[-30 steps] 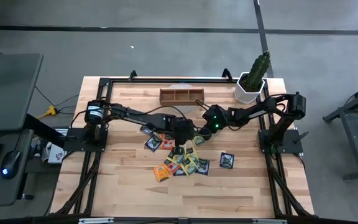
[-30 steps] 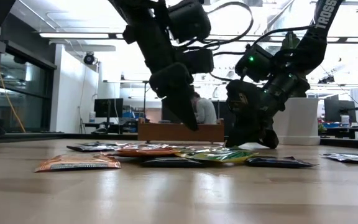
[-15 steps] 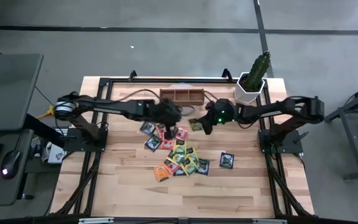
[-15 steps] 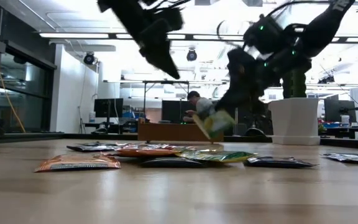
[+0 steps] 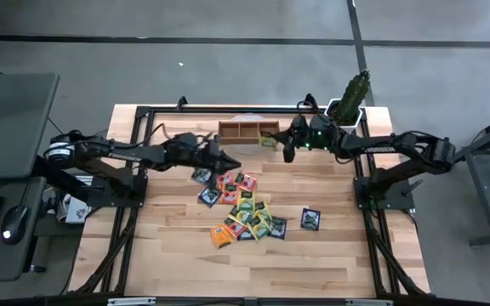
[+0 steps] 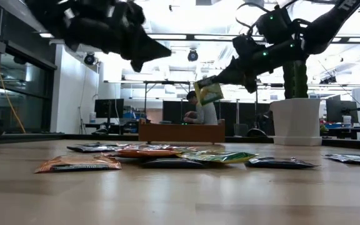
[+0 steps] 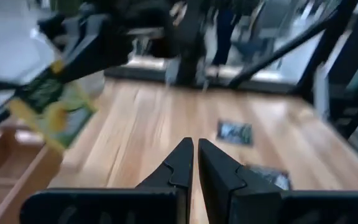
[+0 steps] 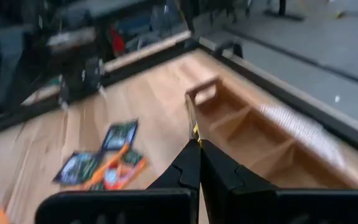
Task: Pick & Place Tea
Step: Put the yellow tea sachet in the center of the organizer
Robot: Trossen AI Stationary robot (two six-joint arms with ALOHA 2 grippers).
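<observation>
We see both our arms stretched out high over the far half of the tabletop [image 5: 177, 255], each one reaching toward the middle from its own side. Our right hand [image 5: 281, 142] is lifted in the air, its two fingers [image 8: 191, 163] pressed together on a yellow-green tea sachet [image 6: 209, 92] that hangs tilted from the tips. Our left hand [image 5: 228, 161] is also raised above the tabletop, pointing toward the right arm. Its fingers [image 7: 180, 163] are almost together and they carry nothing. The two hands are near each other but do not touch.
</observation>
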